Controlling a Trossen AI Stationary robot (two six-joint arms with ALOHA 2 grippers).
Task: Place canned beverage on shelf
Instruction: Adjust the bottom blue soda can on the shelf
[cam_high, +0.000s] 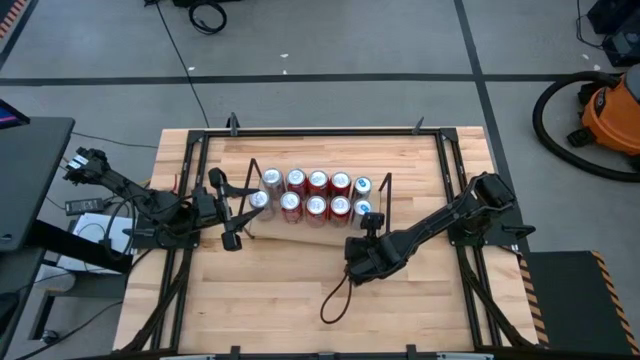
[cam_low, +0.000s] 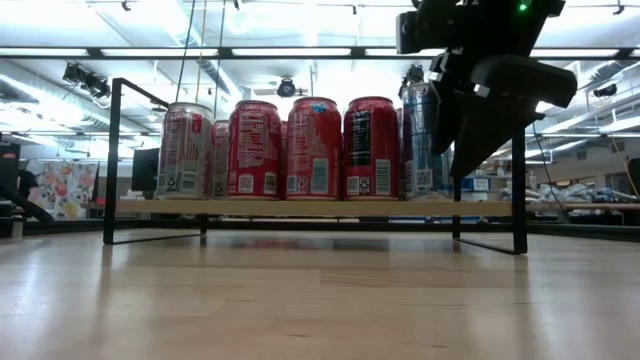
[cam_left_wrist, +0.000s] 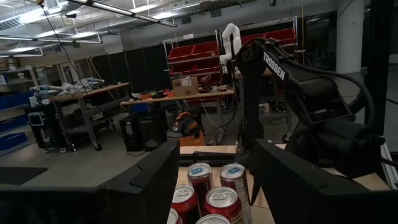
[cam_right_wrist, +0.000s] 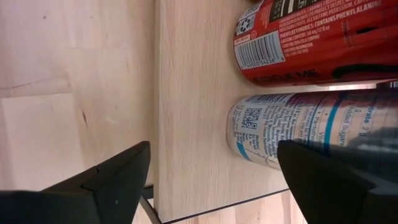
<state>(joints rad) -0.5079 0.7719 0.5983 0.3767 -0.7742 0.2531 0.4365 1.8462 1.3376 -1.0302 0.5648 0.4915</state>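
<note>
We see the right gripper (cam_high: 366, 222) hanging at the shelf's (cam_right_wrist: 193, 93) right end, its fingers (cam_right_wrist: 112, 177) spread wide and closed on nothing. A blue-and-white can (cam_right_wrist: 298, 134) stands upright on the light wood board between those fingers; we cannot tell whether either one touches it. Beside it stands a red can (cam_right_wrist: 311, 40), one of the ten cans on the shelf, set in two rows of five. The shelf sits near the far edge of the tabletop (cam_high: 280, 290), about midway along it. The left gripper (cam_high: 232, 208) hovers at the shelf's left end, its fingers (cam_left_wrist: 149, 180) also wide apart and empty, over a silver-topped can (cam_high: 258, 200).
</note>
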